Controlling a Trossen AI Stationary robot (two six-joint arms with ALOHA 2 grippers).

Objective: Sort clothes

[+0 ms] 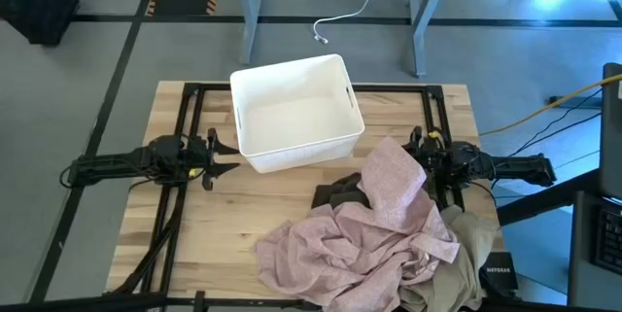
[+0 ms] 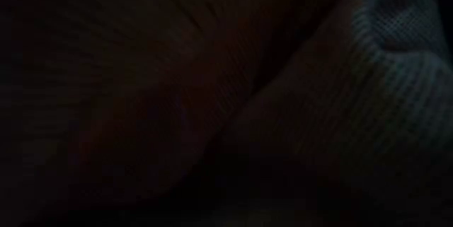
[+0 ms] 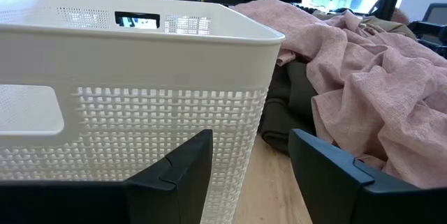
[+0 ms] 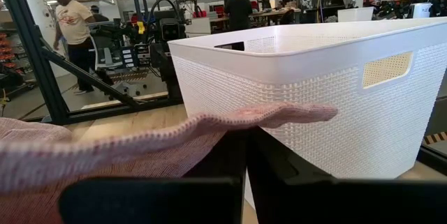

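Note:
A heap of clothes lies on the table's near right. The pale pink garment (image 1: 369,234) is on top, a dark olive-brown one (image 1: 340,195) lies under its far left side, and a beige-khaki one (image 1: 471,244) is at the right edge. The white bin (image 1: 301,152) stands at the far middle. My left gripper (image 1: 228,147) waits open and level, left of the bin (image 3: 140,112). My right gripper (image 4: 246,175) is shut and level, right of the bin (image 4: 314,91), with a corner of the pink garment over it. Dark fabric close to the lens fills the low view. My right gripper has the far corner of the pink garment (image 4: 209,130) lying across the top of its shut fingers (image 4: 230,161), which point level toward the table's left. The cloth drapes slack. I cannot tell whether any of it sits between the fingers.
Black frame rails (image 1: 190,118) run along the table's left and right sides. Bare wood (image 1: 214,225) shows at the near left. A dark box (image 1: 498,273) sits at the near right corner. People (image 4: 70,21) stand in the room beyond.

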